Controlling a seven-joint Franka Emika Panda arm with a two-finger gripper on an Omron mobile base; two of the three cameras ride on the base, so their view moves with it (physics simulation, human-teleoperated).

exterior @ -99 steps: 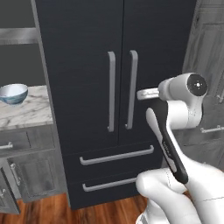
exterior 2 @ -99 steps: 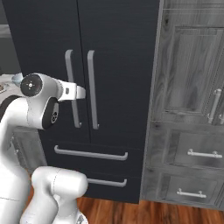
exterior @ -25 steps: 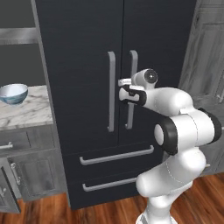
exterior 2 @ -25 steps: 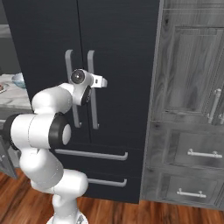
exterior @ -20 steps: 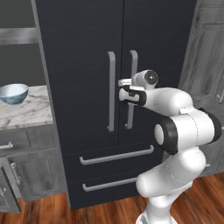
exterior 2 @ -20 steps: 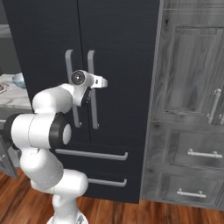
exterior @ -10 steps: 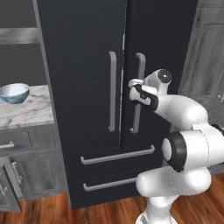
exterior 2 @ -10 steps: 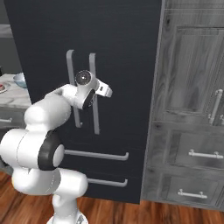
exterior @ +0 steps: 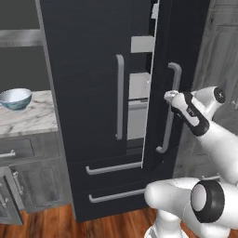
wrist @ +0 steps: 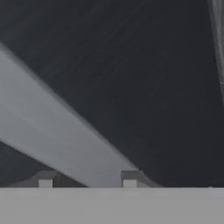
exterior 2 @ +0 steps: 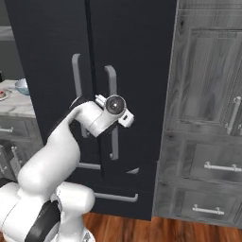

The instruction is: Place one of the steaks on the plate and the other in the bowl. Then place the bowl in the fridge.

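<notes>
The big black fridge (exterior: 93,93) stands in the middle of the kitchen. Its right door (exterior: 179,56) is pulled open a little way. Through the gap you can see pale shelves (exterior: 139,88) inside. The left door (exterior: 83,69) is shut, and its long grey bar (exterior: 120,96) hangs straight up and down.

The gripper (exterior: 168,96) is at the grey handle (exterior: 168,111) of the right door. In the hand view the handle (wrist: 65,140) runs slantwise right between the two fingertips (wrist: 129,178). The tips sit on either side of the bar, so the gripper looks open around it.

The blue bowl (exterior: 15,98) sits on the marble counter (exterior: 28,121), well to the left of the fridge. It is far from the arm. You can see into it from here. In the right base view the bowl (exterior 2: 21,86) peeks out at the left edge, and something small and red and white (exterior 2: 2,94) lies just beside it, cut off by the edge of the view, too small to tell.

Below the fridge doors there is a drawer with a flat grey handle (exterior: 114,168), and a second one (exterior: 118,195) lower down. Grey wooden cupboards (exterior 2: 208,118) stand right beside the fridge on the right. More grey drawers (exterior: 23,148) sit under the counter. The floor (exterior: 69,225) is brown wood.

The shut left door stands between the bowl and the open gap.
</notes>
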